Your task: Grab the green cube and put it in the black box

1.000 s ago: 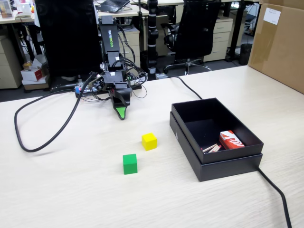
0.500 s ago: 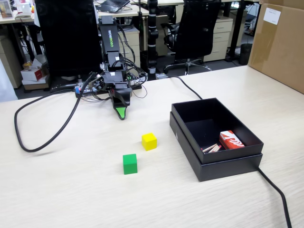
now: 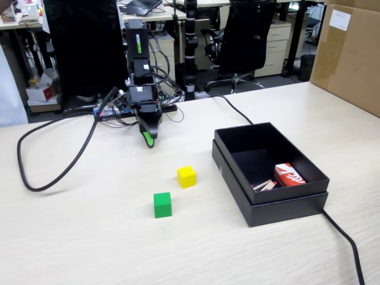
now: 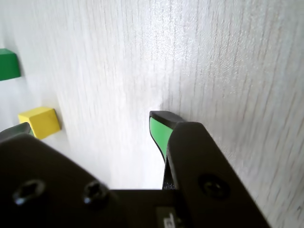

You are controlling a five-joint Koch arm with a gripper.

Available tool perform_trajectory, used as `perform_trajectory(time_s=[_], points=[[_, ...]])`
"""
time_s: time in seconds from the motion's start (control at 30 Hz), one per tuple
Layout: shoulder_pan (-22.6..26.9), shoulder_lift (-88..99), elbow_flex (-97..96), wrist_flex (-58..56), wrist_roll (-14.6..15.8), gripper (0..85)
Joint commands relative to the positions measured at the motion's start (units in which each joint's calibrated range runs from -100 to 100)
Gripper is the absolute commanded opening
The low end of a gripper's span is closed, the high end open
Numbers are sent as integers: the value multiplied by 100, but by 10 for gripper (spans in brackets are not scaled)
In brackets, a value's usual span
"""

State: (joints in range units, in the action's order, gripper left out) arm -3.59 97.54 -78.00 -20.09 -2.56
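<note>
The green cube (image 3: 162,205) rests on the pale wood table, toward the front and left of the black box (image 3: 285,212). In the wrist view the green cube (image 4: 8,64) shows only at the left edge. My gripper (image 3: 148,139) hangs tip-down near the table's back, well behind both cubes and touching neither. In the wrist view the gripper (image 4: 90,122) is open, with bare table between its green-padded fingers (image 4: 159,135). The black box sits in its lid at the right.
A yellow cube (image 3: 186,176) lies between the gripper and the green cube; the wrist view has the yellow cube (image 4: 40,122) beside the left jaw. The box holds a red-and-white pack (image 3: 288,175) and sticks. Black cables (image 3: 53,160) loop left. A brown carton (image 3: 350,53) stands at the back right.
</note>
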Motion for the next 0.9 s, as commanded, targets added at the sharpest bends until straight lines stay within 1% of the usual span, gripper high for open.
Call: perform_trajectory(time_s=[0.0,0.2,0.3,0.4,0.67,0.77,0.87], points=[[5,-316,1109,-751,107,477],[49,-1578,3285,-2194,322,476],[49,-2439,4346,-2608,400,475],[34,-3609,5434,-2747,435,472],[-34,-6467,7410,-2859,444,472],[-63,-7844,8444,-3161,459,472],[-78,-8463,8961,-3248,474,472]])
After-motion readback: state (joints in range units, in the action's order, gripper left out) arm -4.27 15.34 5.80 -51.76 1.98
